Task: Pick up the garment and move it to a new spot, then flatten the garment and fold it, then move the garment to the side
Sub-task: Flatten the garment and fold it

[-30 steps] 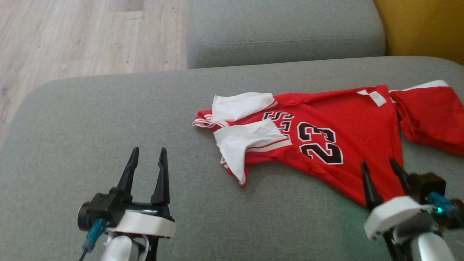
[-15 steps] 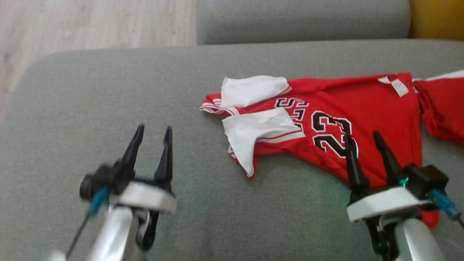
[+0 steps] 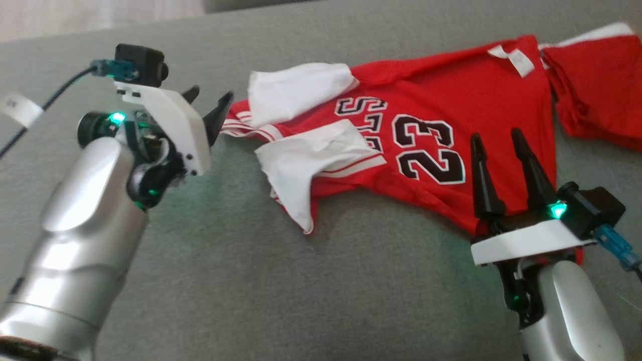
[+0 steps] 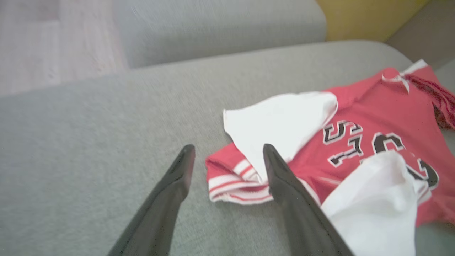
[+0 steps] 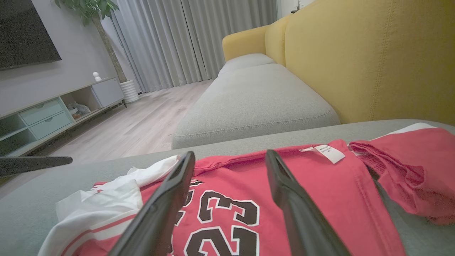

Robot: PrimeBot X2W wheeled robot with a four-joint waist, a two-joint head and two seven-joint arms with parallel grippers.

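Left gripper (image 4: 227,149) fingers stand apart, framing the striped trim of the red jersey (image 3: 451,100), which lies on the grey sofa cushion (image 3: 200,260). Right gripper (image 3: 495,134) fingers, also apart, hover by its "23". The white label (image 5: 328,153) has print too small to read. The right wrist view adds a yellow backrest (image 5: 373,60).

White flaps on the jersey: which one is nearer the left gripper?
The far white flap, lying right beside the left gripper. The near white flap lies closer to the robot and farther from that gripper.
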